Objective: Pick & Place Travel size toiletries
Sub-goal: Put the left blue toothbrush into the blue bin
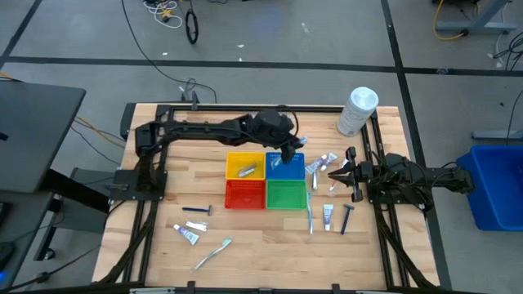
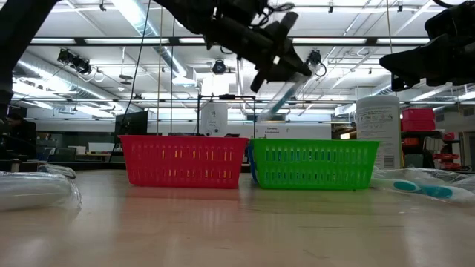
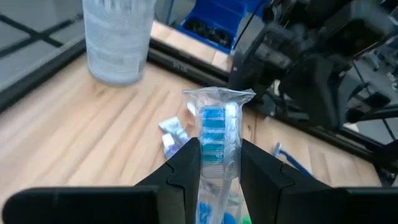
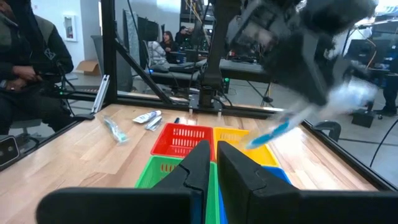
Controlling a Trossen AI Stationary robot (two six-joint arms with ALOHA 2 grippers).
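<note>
The counter (image 1: 163, 253) carries 4 baskets set in a square: yellow (image 1: 245, 166), blue (image 1: 285, 169), red (image 1: 244, 194) and green (image 1: 285, 195), with a white container (image 1: 357, 111) at the far right corner. The left arm reaches across from the left, and its end effector (image 1: 289, 153) hangs above the blue basket, clamped on a wrapped toothbrush (image 3: 216, 134) with a blue head; in the left wrist view the clear wrapper stands up between the 2 fingers (image 3: 183, 168), and in the low view the brush slants down from the grip, still well above the basket rims. The step in hand looks like the drop into a basket. To do it well, I would lower the brush until its hanging tip is inside the walls, line its length with the basket's long side so neither end rides the rim, and only then part the fingers. The right end effector (image 1: 337, 172) waits at the right side near a tube (image 1: 328, 161), its fingers drawn nearly together on nothing. Loose toiletries lie around: a toothbrush (image 1: 310, 217), a tube (image 1: 328, 216) and a razor (image 1: 346, 219) right of the green basket, and a razor (image 1: 197, 210), a tube (image 1: 186, 235) and a toothbrush (image 1: 212, 253) at front left.
</note>
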